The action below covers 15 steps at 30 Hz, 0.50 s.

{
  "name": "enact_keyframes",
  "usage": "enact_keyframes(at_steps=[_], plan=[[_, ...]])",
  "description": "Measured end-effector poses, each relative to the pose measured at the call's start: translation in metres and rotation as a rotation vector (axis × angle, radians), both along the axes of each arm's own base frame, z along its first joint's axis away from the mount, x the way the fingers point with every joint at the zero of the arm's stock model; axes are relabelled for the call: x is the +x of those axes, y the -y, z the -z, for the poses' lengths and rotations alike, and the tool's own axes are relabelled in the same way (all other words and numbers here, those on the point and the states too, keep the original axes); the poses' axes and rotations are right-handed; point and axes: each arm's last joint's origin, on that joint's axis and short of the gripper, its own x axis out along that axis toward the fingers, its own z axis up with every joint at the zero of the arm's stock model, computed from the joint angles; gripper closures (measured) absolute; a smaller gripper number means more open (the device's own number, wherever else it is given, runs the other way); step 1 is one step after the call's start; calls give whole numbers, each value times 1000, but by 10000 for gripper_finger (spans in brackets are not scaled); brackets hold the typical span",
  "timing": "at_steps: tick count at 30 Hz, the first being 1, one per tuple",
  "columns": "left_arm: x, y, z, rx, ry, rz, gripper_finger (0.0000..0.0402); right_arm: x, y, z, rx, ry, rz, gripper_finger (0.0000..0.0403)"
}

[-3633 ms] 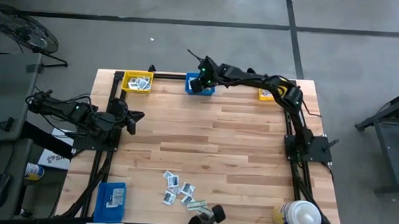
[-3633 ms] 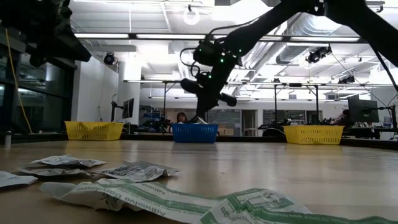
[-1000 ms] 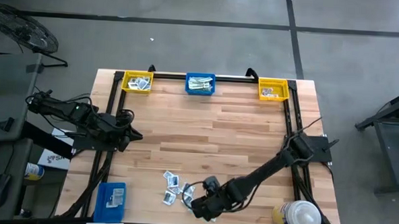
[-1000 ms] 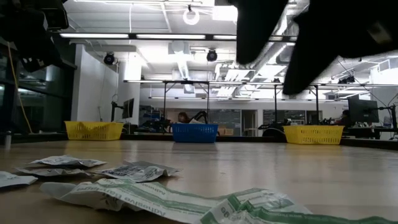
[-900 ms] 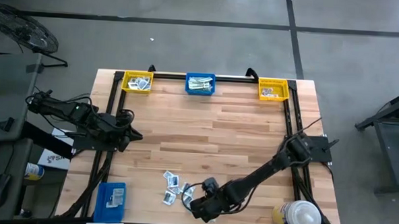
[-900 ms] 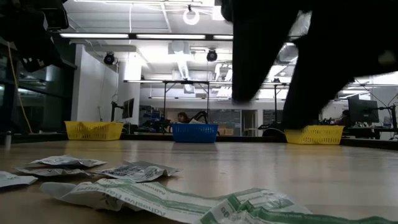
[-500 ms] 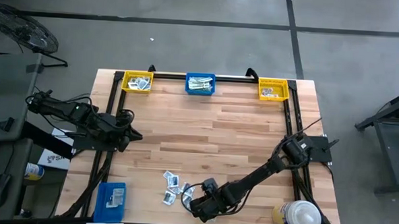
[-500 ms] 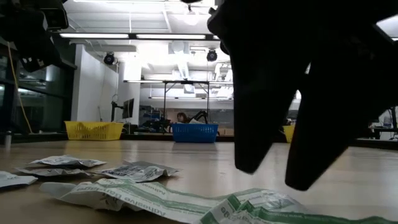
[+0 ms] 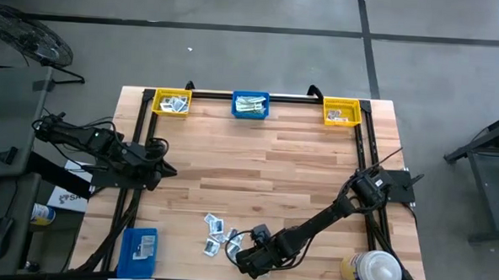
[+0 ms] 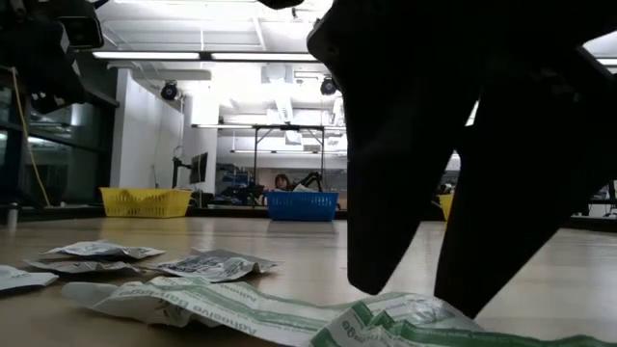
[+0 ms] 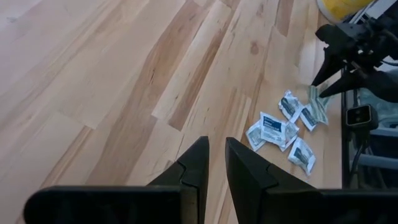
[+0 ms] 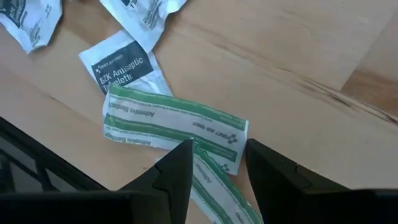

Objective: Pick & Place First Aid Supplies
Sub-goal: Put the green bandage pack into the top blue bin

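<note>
The first aid packets (image 9: 222,237) lie scattered near the table's front edge, about six o'clock from the table's middle. The right gripper (image 12: 214,163) hangs low over the green-and-white strips (image 12: 174,122), its fingers apart on either side of one strip's end and not yet closed. Several strips overlap here, so I judge it could pinch two at once, or skid the flat paper along the wood and come up empty. A white towelette packet (image 12: 124,65) touches the strips at their ten o'clock side. The left gripper (image 11: 213,165) waits well apart at nine o'clock, jaws nearly together, holding nothing.
</note>
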Motion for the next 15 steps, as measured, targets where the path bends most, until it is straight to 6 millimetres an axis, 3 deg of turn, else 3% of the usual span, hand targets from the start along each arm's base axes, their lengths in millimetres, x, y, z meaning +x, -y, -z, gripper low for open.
enact_keyframes(at_steps=[8, 15], plan=[[-1, 0, 1, 3, -9, 0, 348, 3, 0, 2, 11, 20, 8, 274], [-1, 0, 1, 18, -8, 11, 348, 4, 5, 4, 20, -16, 13, 347]])
